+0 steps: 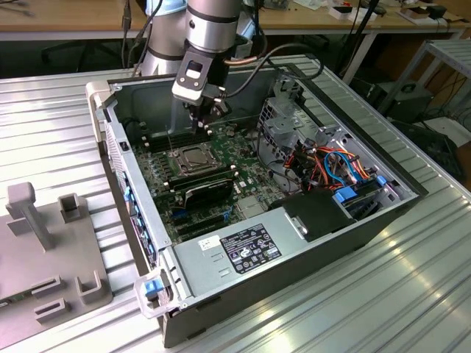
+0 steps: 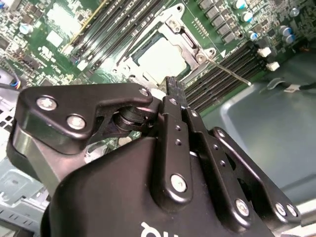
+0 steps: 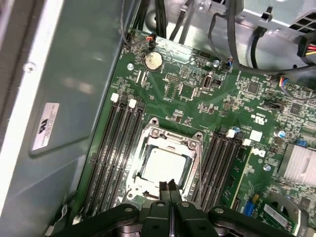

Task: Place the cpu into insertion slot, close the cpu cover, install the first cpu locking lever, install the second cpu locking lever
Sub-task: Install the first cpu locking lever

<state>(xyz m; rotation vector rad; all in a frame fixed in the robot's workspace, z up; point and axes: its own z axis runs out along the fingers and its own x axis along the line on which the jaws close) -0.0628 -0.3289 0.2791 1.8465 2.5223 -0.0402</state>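
The cpu lies flat in the insertion slot on the green motherboard, its silver top showing through the window of the cpu cover. The cover lies down over it in both wrist views. My gripper hangs just above the socket's edge, shut with nothing between its fingers. In the second wrist view the gripper sits next to the cpu, and a thin metal locking lever sticks out from the socket corner, unlatched. In the exterior view the gripper is over the far side of the socket.
Long black memory slots flank the socket on both sides. A black-finned card sits in front of it, then the power supply. A drive cage with cables is at the exterior view's right. Case walls surround the board; a grey fixture stands outside.
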